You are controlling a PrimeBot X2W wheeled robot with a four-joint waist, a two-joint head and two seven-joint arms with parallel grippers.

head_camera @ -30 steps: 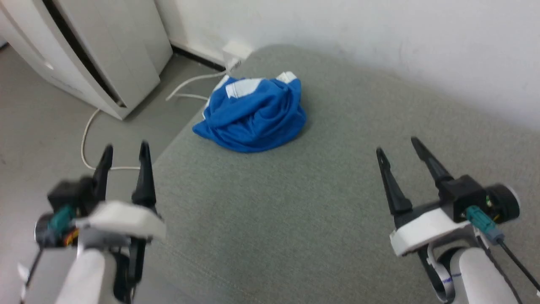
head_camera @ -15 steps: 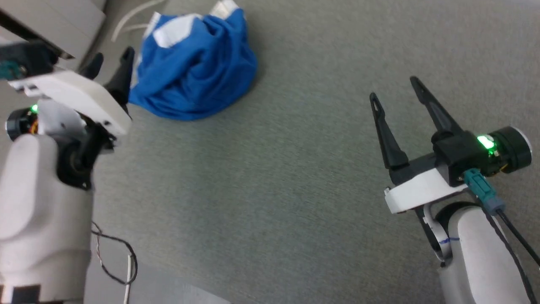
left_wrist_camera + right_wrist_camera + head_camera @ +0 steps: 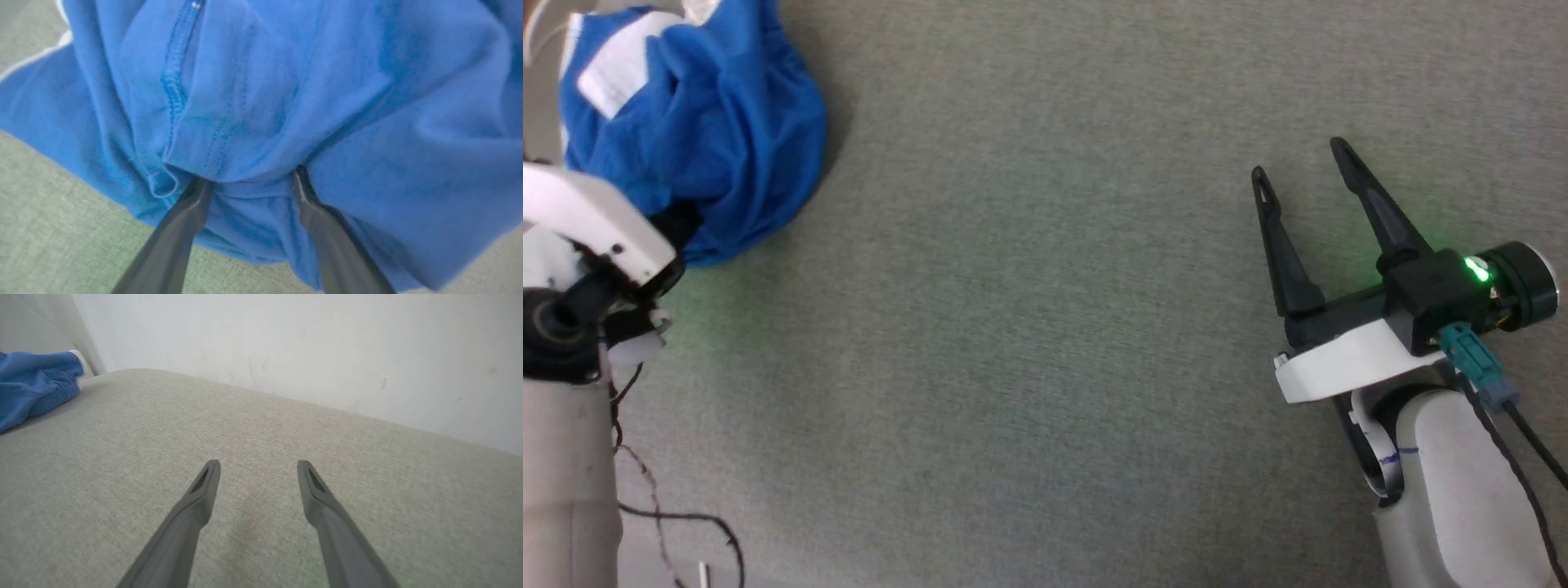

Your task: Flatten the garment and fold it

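Your shorts (image 3: 711, 122) lie bunched by the cushion's (image 3: 1045, 327) left edge, with 0 folds made. The left pincer (image 3: 249, 179) gapes wide with its tips in the cloth, gripping nothing. The right pincer (image 3: 1298, 157) gapes empty.

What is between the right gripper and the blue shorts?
Nothing but bare grey fabric. In the head view it runs from the open right gripper across to the shorts.
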